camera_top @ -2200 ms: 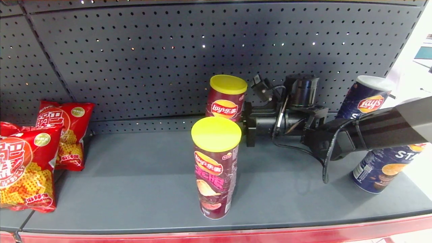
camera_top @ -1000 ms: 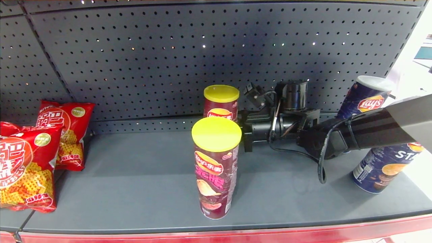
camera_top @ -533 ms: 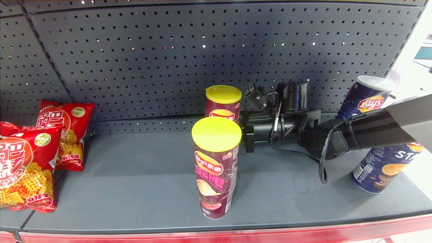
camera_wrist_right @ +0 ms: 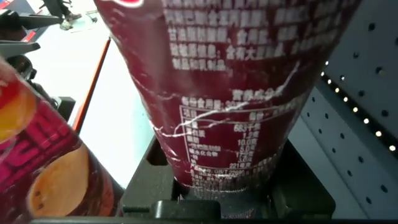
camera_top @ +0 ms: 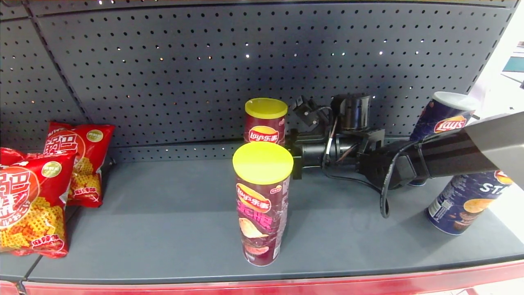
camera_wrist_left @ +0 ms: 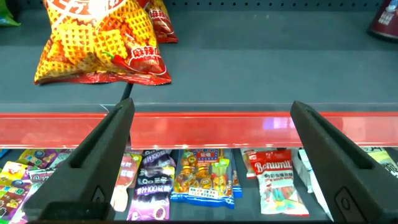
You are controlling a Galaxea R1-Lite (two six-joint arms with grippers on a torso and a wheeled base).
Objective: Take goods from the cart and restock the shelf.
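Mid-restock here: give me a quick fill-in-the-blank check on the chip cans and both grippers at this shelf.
The right gripper is shut on the rear maroon chip can, whose lid is ___.
The front maroon chip can stands ___ on the shelf.
The left gripper is ___, holding nothing.
The red snack bags lie at the shelf's ___ end.
Missing words: yellow; upright; open; left.

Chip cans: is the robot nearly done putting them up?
Partly. The front maroon can stands on the shelf, blue cans to its right, red snack bags to its left. The right gripper is shut on a second maroon can behind it, near the back panel, not yet released. The left gripper is open, holding nothing. How many goods remain, I cannot tell.
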